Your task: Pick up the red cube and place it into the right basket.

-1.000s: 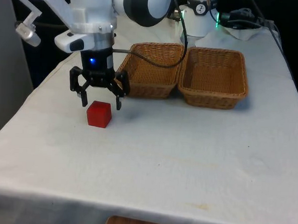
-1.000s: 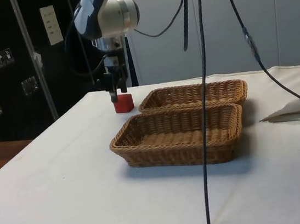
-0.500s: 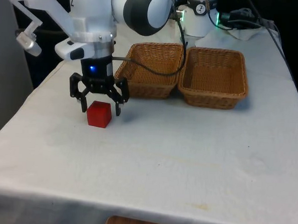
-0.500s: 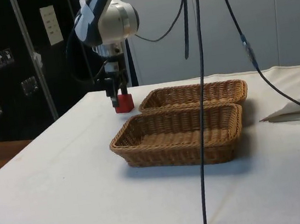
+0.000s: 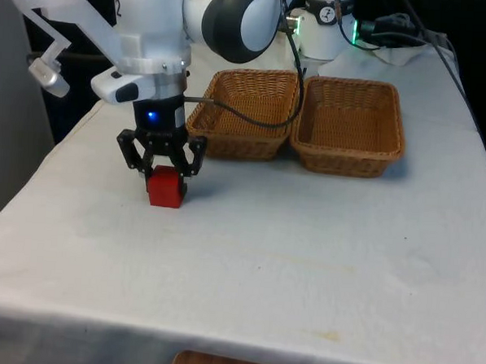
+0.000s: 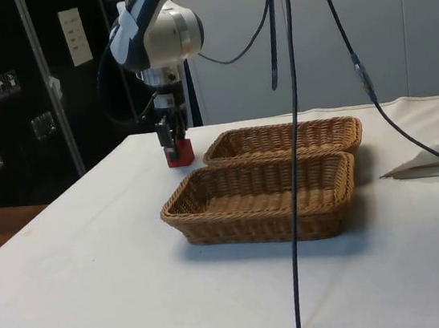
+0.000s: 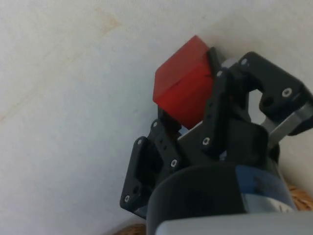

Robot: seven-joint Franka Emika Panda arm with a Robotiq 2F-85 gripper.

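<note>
Front view, from its left: I see the black two-finger tool [image 5: 162, 174] down over the small red cube [image 5: 167, 188], fingers clamped against two opposite faces, and the cube sits on the white-clothed tabletop [image 5: 288, 250]. The wrist view shows the cube [image 7: 183, 88] pinched between both fingers [image 7: 215, 98]. Further toward the front view's right stand two brown rectangular wicker baskets touching side by side: the left basket [image 5: 246, 145], then the right basket [image 5: 348, 161], both well apart from the cube.
</note>
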